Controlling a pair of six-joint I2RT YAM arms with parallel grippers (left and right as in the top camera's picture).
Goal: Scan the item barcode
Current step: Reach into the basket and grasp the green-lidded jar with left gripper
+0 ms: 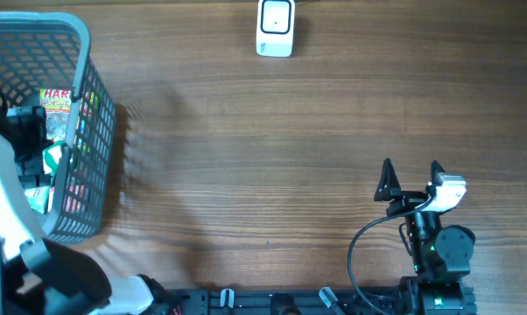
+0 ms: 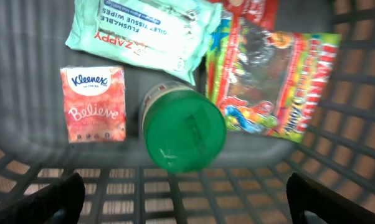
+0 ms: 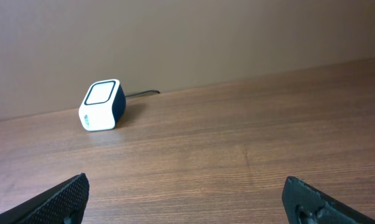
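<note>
Poised, left gripper (image 2: 186, 198) spread wide, green-lidded tub (image 2: 184, 134) at twelve o'clock in the basket (image 2: 337, 155); right gripper (image 1: 411, 168) parted, far off.

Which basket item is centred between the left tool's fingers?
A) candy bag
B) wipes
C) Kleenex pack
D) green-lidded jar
D: in the left wrist view the green-lidded jar lies midway between the spread fingers of the left tool.
</note>
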